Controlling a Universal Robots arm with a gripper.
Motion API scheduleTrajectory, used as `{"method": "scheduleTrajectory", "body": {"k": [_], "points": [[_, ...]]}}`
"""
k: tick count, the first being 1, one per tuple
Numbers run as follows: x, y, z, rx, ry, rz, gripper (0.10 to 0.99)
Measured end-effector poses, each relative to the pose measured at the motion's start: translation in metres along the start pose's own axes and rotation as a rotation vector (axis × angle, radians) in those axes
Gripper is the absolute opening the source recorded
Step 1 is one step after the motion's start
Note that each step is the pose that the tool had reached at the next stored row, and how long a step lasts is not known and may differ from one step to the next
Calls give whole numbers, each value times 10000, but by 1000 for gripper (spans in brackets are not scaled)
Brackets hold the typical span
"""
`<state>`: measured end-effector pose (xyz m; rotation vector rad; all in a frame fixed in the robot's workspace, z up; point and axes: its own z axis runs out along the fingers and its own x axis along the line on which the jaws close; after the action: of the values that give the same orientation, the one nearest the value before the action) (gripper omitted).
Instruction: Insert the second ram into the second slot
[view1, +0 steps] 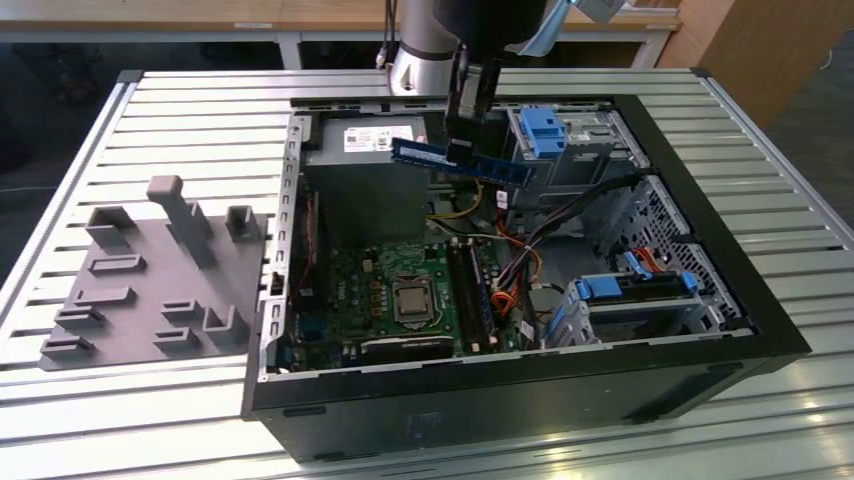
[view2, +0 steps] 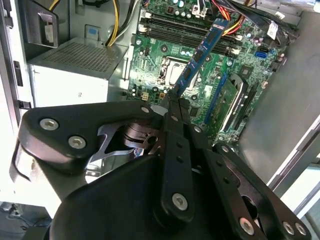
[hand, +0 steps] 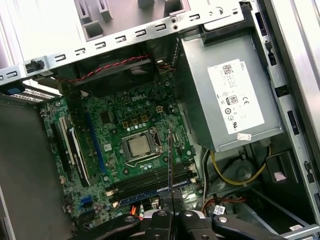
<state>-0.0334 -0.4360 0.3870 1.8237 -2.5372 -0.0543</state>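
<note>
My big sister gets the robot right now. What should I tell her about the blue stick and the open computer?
Gripper: shut on the second ram.
Where things are: the ram hangs in the air above the open computer case, near the far end in the exterior view. In both wrist views it is above the motherboard and not touching it.
Done: the ram is picked up and brought over the case.
Left: the ram is not yet in a slot. The memory slots lie beside the processor; I cannot tell which are filled.
</note>
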Motion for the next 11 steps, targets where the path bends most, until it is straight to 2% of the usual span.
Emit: {"method": "scheduleTrajectory", "body": {"k": [11], "points": [[0, 0, 0, 4, -21, 571, 118]]}}
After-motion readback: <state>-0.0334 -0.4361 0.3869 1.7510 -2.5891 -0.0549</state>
